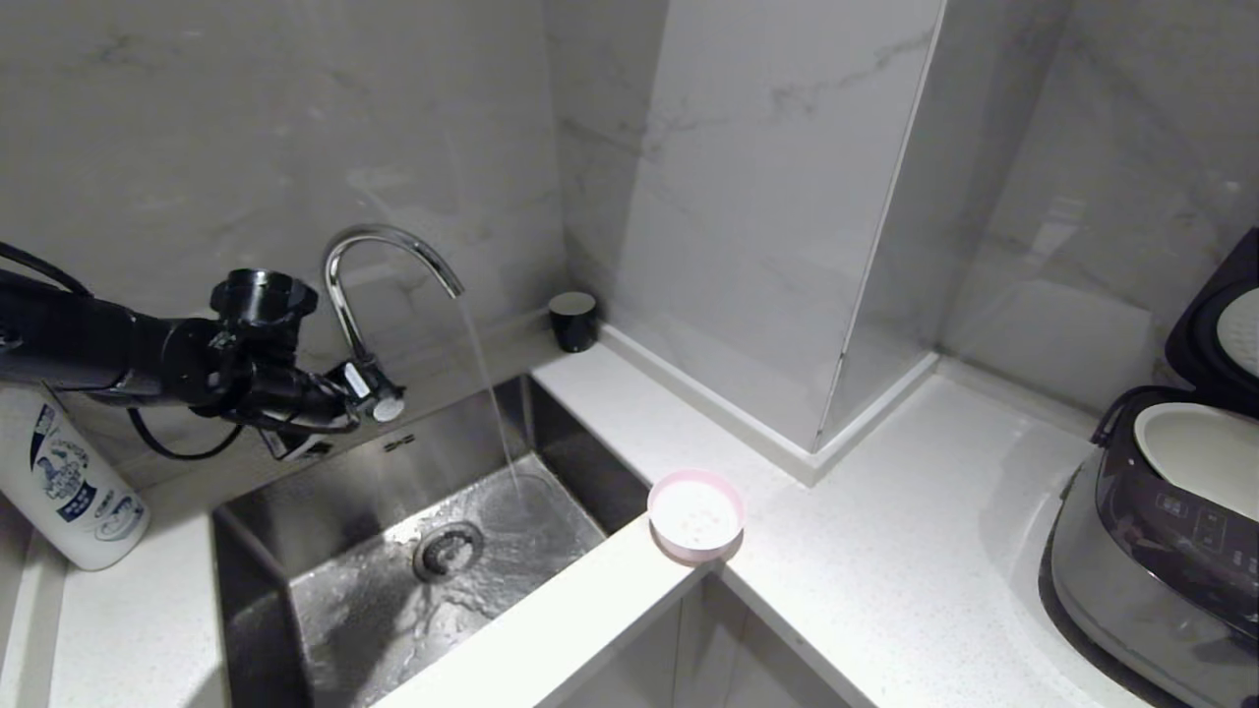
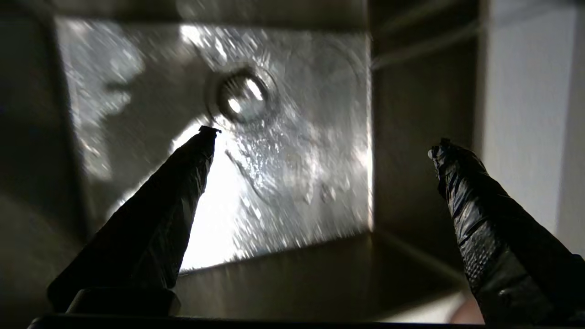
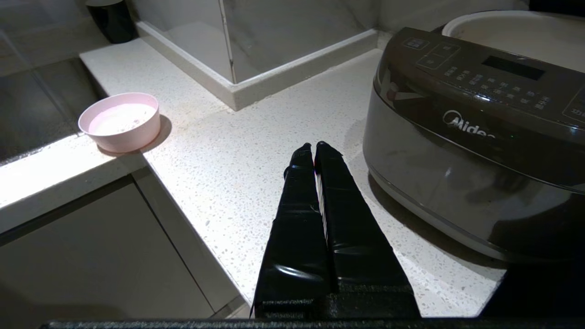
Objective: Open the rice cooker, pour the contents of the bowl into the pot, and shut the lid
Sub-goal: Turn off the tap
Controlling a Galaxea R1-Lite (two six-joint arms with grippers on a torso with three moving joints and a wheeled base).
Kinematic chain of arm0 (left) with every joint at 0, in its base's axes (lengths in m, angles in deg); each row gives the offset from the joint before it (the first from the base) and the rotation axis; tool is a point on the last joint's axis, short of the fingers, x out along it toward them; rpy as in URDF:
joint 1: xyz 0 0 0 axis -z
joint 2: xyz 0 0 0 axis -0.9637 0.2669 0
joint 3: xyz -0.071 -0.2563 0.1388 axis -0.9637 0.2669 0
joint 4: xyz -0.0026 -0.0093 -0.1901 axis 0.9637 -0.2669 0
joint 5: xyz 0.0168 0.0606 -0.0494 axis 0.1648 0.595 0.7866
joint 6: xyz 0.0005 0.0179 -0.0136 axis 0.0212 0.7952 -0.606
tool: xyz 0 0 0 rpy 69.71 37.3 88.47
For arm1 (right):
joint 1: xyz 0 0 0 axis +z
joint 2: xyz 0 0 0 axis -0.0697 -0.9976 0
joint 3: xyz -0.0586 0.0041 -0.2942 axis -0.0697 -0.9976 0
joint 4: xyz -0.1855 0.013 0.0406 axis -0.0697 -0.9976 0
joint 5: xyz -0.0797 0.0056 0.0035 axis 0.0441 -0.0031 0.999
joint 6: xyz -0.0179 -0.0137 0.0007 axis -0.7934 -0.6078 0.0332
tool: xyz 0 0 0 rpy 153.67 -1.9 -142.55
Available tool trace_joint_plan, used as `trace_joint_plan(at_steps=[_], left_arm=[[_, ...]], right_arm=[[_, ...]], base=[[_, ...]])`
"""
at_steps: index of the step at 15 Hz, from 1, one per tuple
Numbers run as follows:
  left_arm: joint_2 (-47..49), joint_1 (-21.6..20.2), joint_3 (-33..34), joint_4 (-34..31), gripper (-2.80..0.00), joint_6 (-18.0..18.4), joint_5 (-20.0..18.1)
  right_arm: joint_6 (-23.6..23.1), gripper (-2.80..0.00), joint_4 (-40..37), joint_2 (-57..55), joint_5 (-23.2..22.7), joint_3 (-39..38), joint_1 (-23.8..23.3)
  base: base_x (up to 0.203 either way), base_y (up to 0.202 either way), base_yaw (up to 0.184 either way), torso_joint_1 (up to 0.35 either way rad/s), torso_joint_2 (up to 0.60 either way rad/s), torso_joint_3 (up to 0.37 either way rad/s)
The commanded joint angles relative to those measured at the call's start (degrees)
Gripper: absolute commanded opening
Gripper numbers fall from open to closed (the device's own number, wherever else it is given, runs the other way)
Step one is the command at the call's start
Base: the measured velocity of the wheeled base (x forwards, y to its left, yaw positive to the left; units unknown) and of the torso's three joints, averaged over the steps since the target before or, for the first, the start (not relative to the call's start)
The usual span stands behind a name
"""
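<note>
The rice cooker (image 1: 1161, 531) stands at the right end of the white speckled surface (image 1: 885, 551). Its lid (image 1: 1220, 324) is raised, exposing the cream-white pot (image 1: 1205, 447) seated in the body. The sloped button panel and "Midea" logo face my right arm.

The bowl (image 1: 695, 514), pale pink outside and white inside, sits on the surface at the corner next to the steel sink (image 1: 393, 551), well apart from the cooker. Whitish contents (image 3: 119, 119) lie in its base.

My left tool (image 2: 322, 139) hangs over the sink with its fingers spread wide and nothing between them; the drain (image 2: 242, 98) lies below it. In the head view my left arm (image 1: 197, 364) reaches in from the left beside the tap (image 1: 389, 256), which runs water into the sink.

My right tool (image 3: 314, 146) is parked low in front of the cooker, fingers pressed together and empty.

A white bottle (image 1: 69, 492) stands left of the sink; a black cup (image 1: 572, 320) stands by the wall.
</note>
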Motion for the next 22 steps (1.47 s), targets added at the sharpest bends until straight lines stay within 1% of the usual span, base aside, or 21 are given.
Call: trace_joint_plan(at_steps=[1,2,4,5,6,7,8,10,14,17,19,22], left_arm=[[3.9,-3.5,0.4,4.6,0.0,0.9,2.0],[5.7,-4.2,0.5,8.3,0.0,1.9,3.8],[9.4,-4.5,0.7,16.7,0.0,3.5,8.8],[11.1,-4.1,0.9,21.2,0.0,4.5,10.4],[12.6,-3.8,1.0,26.2,0.0,5.5,11.2],[13.2,-3.3,1.5,30.9,-2.8,6.6,11.6],[13.2,-2.8,2.8,32.0,-2.8,7.0,11.5],[13.7,-2.1,2.5,32.1,-2.8,6.8,11.4],[16.5,-0.9,-2.2,31.6,-2.8,7.1,11.5],[20.3,-1.5,-8.3,31.4,-2.8,7.2,13.0],[21.7,-2.1,-9.9,31.4,-2.8,7.3,13.6],[22.4,-2.3,-10.2,30.7,-2.8,7.4,13.6]], right_arm=[[0.0,-2.8,0.0,0.0,0.0,0.0,0.0],[0.0,-2.8,0.0,0.0,0.0,0.0,0.0],[0.0,-2.8,0.0,0.0,0.0,0.0,0.0],[0.0,-2.8,0.0,0.0,0.0,0.0,0.0],[0.0,-2.8,0.0,0.0,0.0,0.0,0.0],[0.0,-2.8,0.0,0.0,0.0,0.0,0.0],[0.0,-2.8,0.0,0.0,0.0,0.0,0.0],[0.0,-2.8,0.0,0.0,0.0,0.0,0.0],[0.0,-2.8,0.0,0.0,0.0,0.0,0.0],[0.0,-2.8,0.0,0.0,0.0,0.0,0.0],[0.0,-2.8,0.0,0.0,0.0,0.0,0.0],[0.0,-2.8,0.0,0.0,0.0,0.0,0.0]], base=[[0.0,0.0,0.0,0.0,0.0,0.0],[0.0,0.0,0.0,0.0,0.0,0.0],[0.0,0.0,0.0,0.0,0.0,0.0],[0.0,0.0,0.0,0.0,0.0,0.0],[0.0,0.0,0.0,0.0,0.0,0.0],[0.0,0.0,0.0,0.0,0.0,0.0],[0.0,0.0,0.0,0.0,0.0,0.0],[0.0,0.0,0.0,0.0,0.0,0.0],[0.0,0.0,0.0,0.0,0.0,0.0],[0.0,0.0,0.0,0.0,0.0,0.0],[0.0,0.0,0.0,0.0,0.0,0.0],[0.0,0.0,0.0,0.0,0.0,0.0]])
